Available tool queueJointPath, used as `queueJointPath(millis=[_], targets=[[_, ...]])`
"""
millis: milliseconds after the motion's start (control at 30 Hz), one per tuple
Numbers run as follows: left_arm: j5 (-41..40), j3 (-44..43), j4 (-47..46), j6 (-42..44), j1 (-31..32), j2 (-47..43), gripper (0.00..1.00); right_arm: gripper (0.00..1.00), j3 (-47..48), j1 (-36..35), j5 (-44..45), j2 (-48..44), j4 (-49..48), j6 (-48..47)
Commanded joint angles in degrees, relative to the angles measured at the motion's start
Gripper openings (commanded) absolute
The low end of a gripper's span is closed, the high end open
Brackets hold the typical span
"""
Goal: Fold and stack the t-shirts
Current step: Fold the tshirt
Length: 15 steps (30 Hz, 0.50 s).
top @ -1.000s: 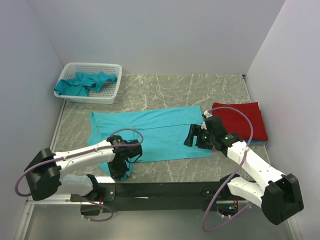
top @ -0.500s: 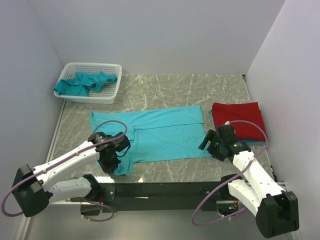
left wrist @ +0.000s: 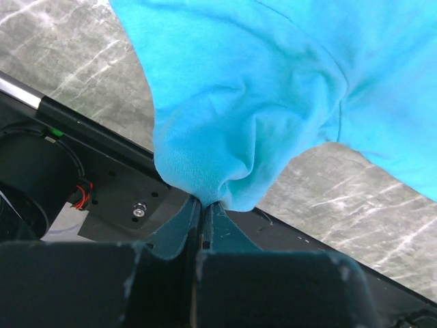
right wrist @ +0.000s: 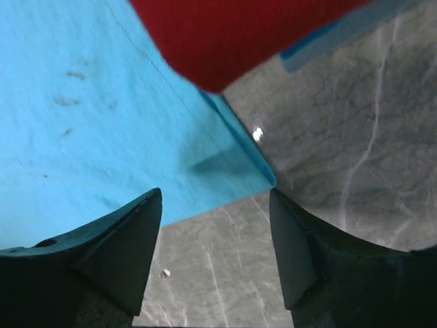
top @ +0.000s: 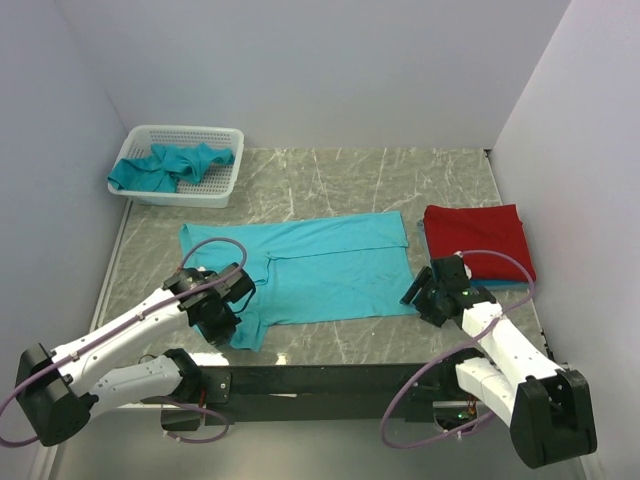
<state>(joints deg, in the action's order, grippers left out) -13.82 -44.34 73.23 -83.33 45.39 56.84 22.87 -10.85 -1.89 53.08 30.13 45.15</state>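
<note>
A teal t-shirt (top: pixel 320 265) lies spread on the table's middle, partly folded. My left gripper (top: pixel 222 322) is shut on its near-left sleeve corner (left wrist: pixel 218 164), which bunches up at the fingertips by the table's front edge. My right gripper (top: pixel 422 296) is open and empty just off the shirt's near-right corner (right wrist: pixel 263 174). A folded red t-shirt (top: pixel 478 240) lies at the right on a blue one, whose edge (right wrist: pixel 341 31) shows in the right wrist view. More teal shirts (top: pixel 170 165) lie in the basket.
A white mesh basket (top: pixel 225 180) stands at the back left. The black base rail (top: pixel 320 380) runs along the table's near edge. White walls close in the left, back and right sides.
My left gripper has lifted the teal sleeve corner a little. My right gripper has drawn back off the shirt's right side toward its near-right corner.
</note>
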Motion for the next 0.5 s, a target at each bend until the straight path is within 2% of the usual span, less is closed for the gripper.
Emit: queueJointPath(millis=[0, 67, 100, 200, 267, 300, 400, 467], targets=[[-0.59, -0.49, -1.16, 0.98, -0.3, -1.55, 0.01, 0.7, -1.17, 0.39, 3.21, 1.76, -2.71, 1.7], [-0.5, -0.66, -1.42, 1.24, -0.3, -1.73, 0.01, 0.68, -0.9, 0.39, 3.65, 2.2, -2.8, 1.44], [-0.5, -0.84, -1.43, 1.24, -0.3, -1.91, 0.01, 0.54, -0.73, 0.39, 3.65, 2.38, -2.97, 1.35], [-1.03, -1.54, -1.34, 1.07, -0.3, -2.52, 0.01, 0.31, -0.2, 0.39, 4.44, 2.12, -2.8, 1.09], [-1.47, -1.89, -1.25, 0.63, -0.39, -3.05, 0.01, 0.24, 0.15, 0.31, 4.7, 1.94, -2.27, 0.65], [-1.38, -2.15, -1.42, 0.62, -0.47, -3.57, 0.01, 0.17, 0.33, 0.39, 4.18, 1.94, -2.18, 0.38], [-0.77, -2.51, -2.65, 1.59, -0.74, -4.19, 0.01, 0.1, 1.03, 0.31, 4.09, 1.94, -1.66, -0.49], [-0.77, -3.03, -3.18, 2.2, -0.83, -4.11, 0.01, 0.08, 1.56, 0.39, 3.65, 1.94, -1.13, -1.37]])
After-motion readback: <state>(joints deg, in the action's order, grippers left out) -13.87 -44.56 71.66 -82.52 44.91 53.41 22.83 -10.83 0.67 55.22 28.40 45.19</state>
